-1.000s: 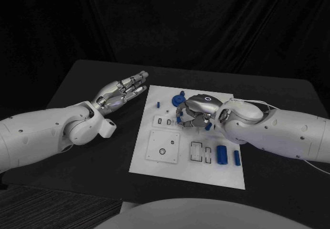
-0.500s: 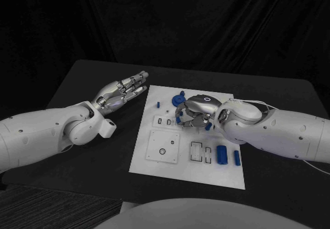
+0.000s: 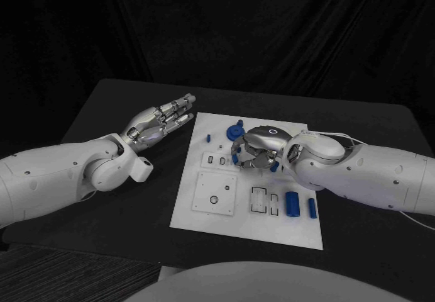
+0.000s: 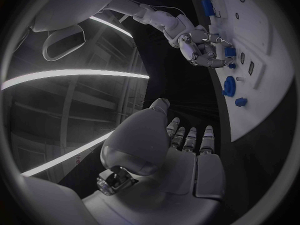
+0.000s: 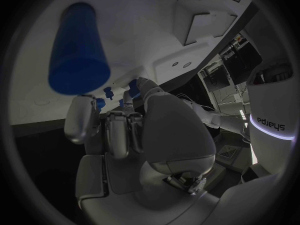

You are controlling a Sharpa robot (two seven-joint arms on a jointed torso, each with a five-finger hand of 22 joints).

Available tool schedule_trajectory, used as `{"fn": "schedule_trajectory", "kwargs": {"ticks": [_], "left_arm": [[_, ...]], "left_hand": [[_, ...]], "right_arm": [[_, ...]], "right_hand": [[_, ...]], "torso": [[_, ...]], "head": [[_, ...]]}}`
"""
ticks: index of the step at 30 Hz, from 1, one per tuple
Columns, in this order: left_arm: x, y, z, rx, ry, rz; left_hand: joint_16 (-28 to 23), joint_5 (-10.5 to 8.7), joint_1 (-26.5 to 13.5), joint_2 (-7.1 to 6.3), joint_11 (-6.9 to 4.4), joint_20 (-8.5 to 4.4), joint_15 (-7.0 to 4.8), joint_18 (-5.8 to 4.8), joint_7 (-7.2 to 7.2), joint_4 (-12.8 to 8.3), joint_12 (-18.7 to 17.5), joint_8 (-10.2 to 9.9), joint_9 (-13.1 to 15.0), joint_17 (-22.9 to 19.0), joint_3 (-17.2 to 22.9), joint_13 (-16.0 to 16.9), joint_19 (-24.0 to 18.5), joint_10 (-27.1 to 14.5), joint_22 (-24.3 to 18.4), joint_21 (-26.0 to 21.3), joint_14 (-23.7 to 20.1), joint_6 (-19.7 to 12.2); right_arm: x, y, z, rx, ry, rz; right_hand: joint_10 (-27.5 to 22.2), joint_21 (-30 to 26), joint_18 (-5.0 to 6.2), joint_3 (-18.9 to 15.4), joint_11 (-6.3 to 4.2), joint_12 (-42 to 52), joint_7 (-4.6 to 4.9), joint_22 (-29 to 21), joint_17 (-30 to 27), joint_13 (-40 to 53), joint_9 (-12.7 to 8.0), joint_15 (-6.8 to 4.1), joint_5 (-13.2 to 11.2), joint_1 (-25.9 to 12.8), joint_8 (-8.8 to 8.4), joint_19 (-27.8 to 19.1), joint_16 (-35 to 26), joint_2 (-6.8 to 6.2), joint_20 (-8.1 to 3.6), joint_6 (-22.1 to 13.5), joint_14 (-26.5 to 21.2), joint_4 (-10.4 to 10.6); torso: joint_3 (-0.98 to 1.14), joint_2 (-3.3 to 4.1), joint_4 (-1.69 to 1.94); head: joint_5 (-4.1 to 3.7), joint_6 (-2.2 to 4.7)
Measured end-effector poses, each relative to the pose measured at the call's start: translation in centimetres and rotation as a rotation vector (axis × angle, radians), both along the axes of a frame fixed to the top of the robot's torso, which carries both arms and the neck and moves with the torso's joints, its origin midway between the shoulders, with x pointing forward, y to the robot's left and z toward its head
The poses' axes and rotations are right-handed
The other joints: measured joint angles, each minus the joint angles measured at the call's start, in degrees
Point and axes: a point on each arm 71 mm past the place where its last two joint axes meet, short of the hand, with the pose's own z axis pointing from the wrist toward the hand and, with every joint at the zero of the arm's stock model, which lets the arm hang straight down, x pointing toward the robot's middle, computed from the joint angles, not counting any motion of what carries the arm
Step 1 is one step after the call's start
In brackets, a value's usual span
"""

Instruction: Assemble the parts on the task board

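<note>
Two white arms reach over the black worktop (image 3: 109,100), one from each side of the white task board (image 3: 227,223) that lies in its middle. The left robot hand (image 3: 159,123) hovers above the bare worktop just beside the board's left edge, its fingers stretched out side by side and holding nothing; the left wrist view shows the same flat palm (image 4: 181,155) with the fingers straight. The right robot hand (image 3: 256,151) is curled down over the far middle of the board, its fingers drawn in around a small blue part (image 3: 237,158) that peeks out at the fingertips; the left wrist view shows this same hand (image 4: 200,47) bent over the board with blue pieces close at its fingertips, but whether it truly grips the part or only touches it I cannot tell. Just beyond the right hand a blue round part (image 3: 236,131) stands on the board, and a small blue peg (image 3: 207,138) stands near the board's left edge. On the nearer right side of the board two blue cylinders lie side by side, a thicker one (image 3: 291,202) and a thinner one (image 3: 312,207), well apart from both hands; the thick cylinder (image 5: 78,50) looms large in the right wrist view. A raised square plate (image 3: 215,194) with a small ring hole sits on the board's near left part, and next to it are rectangular slots (image 3: 266,200).
</note>
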Motion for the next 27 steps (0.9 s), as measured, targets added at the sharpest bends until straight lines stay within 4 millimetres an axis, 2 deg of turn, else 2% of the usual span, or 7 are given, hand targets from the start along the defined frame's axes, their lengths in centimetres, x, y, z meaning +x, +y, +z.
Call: {"fn": "schedule_trajectory", "kwargs": {"ticks": [9, 12, 16, 20, 22, 26, 27], "left_arm": [[0.0, 0.0, 0.0, 0.000, 0.001, -0.001], [0.0, 0.0, 0.0, 0.000, 0.001, -0.001], [0.0, 0.0, 0.0, 0.000, 0.001, -0.001], [0.0, 0.1, 0.0, 0.000, 0.001, 0.000], [0.0, 0.1, 0.0, 0.001, 0.001, 0.001], [0.0, 0.1, 0.0, 0.001, 0.000, 0.003], [0.0, 0.1, 0.0, 0.001, 0.000, 0.003]], "left_hand": [[0.00, 0.00, 0.00, 0.00, 0.00, 0.00, 0.00, 0.00, 0.00, 0.00, 0.00, 0.00, 0.00, 0.01, 0.00, 0.01, 0.00, 0.00, 0.00, 0.00, 0.00, 0.00], [0.00, 0.00, 0.00, 0.00, 0.00, 0.00, 0.00, 0.00, 0.00, 0.00, 0.00, 0.00, 0.00, 0.02, 0.00, 0.02, 0.00, 0.00, 0.00, 0.00, 0.00, 0.00], [0.00, 0.00, 0.00, 0.00, 0.00, 0.00, 0.00, 0.00, 0.00, 0.00, 0.00, 0.00, 0.00, 0.02, 0.00, 0.02, 0.00, 0.00, 0.00, 0.00, 0.00, 0.00], [0.00, 0.00, 0.00, 0.00, 0.00, 0.00, 0.00, 0.00, 0.00, -0.01, 0.00, 0.00, 0.00, 0.03, 0.01, 0.03, 0.00, 0.00, 0.00, 0.00, 0.00, 0.00], [0.00, -0.13, 0.00, 0.00, 0.00, 0.00, 0.00, 0.00, 0.00, -0.16, 0.00, 0.00, 0.00, 0.03, 0.17, 0.03, 0.00, 0.00, 0.00, 0.00, 0.00, 0.00], [0.00, -3.02, -0.07, -0.72, 0.03, 0.00, 0.00, 0.00, 0.00, -0.97, 0.00, 0.00, 0.00, 0.03, 0.97, 0.03, 0.00, -0.03, 0.01, 0.00, 0.00, 0.00], [0.00, -5.12, 0.45, -1.27, 0.37, 0.00, 0.00, 0.00, 0.18, -1.46, 0.00, 0.00, 0.00, 0.04, 1.47, 0.04, 0.00, -0.11, 0.01, 0.00, 0.00, -0.18]], "right_arm": [[0.0, 0.0, -0.1, -0.006, 0.006, -0.001], [0.0, 0.0, -0.1, -0.008, 0.007, -0.002], [0.0, -0.2, -0.1, -0.010, 0.008, -0.006], [-0.1, -0.9, 0.0, -0.007, 0.005, -0.016], [-0.3, -1.3, 0.2, 0.000, -0.001, -0.019], [-0.3, -2.2, 1.8, 0.033, -0.051, -0.024], [-0.3, -2.5, 2.5, 0.044, -0.072, -0.024]], "right_hand": [[0.00, -0.74, 0.00, -0.60, 0.00, 0.00, 0.17, 0.00, 0.00, 0.00, -2.69, 0.36, -4.85, -0.54, -3.62, -0.20, -0.08, 0.10, 0.21, -3.79, -0.05, -0.93], [0.00, -1.33, 0.95, -1.17, 0.00, 0.00, 0.20, -0.01, 0.00, 0.00, -4.39, 0.35, -7.78, -1.48, -5.58, -0.20, -0.31, 0.09, 0.21, -5.99, -0.05, -1.50], [0.00, -1.66, 0.95, -2.18, 0.00, 0.00, 0.15, -0.01, 0.00, 0.00, -5.86, 0.35, -11.41, -2.38, -6.74, -0.20, -0.55, -0.08, 0.20, -7.22, -0.05, -1.09], [0.00, -2.06, 0.93, -3.64, 0.00, 0.00, 0.14, -0.01, 0.00, 0.00, -7.31, 0.35, -15.75, -3.74, -7.07, -0.20, -0.70, -1.44, 0.21, -7.22, -0.05, 0.56], [0.06, -2.06, 0.93, -3.92, 0.17, 0.00, 0.14, 0.00, 0.00, 0.00, -8.09, 0.35, -17.96, -4.55, -7.07, -0.20, -0.71, -2.29, 0.20, -7.22, -0.05, 2.78], [0.00, -1.25, 0.93, -4.75, 0.42, 0.00, 0.28, 0.04, 0.00, 0.00, -8.96, 0.35, -19.02, -5.32, -7.07, -0.20, -0.64, -4.55, 0.20, -6.62, -0.05, 6.44], [0.00, -0.91, 0.93, -5.02, 0.42, 0.00, 0.25, 0.04, 0.00, 0.00, -9.06, 0.35, -19.02, -5.76, -7.07, -0.20, -0.43, -4.99, 0.20, -6.27, -0.05, 6.70]], "torso": [[0.00, 0.00, 0.00], [0.00, 0.00, 0.00], [0.00, 0.00, 0.00], [0.00, 0.00, 0.00], [0.00, 0.00, 0.00], [0.01, -0.01, -0.01], [0.01, -0.01, -0.01]], "head": [[-0.02, 0.01], [-0.02, 0.00], [0.08, 0.00], [0.24, 0.00], [0.32, 0.00], [0.38, 0.00], [0.38, 0.00]]}}
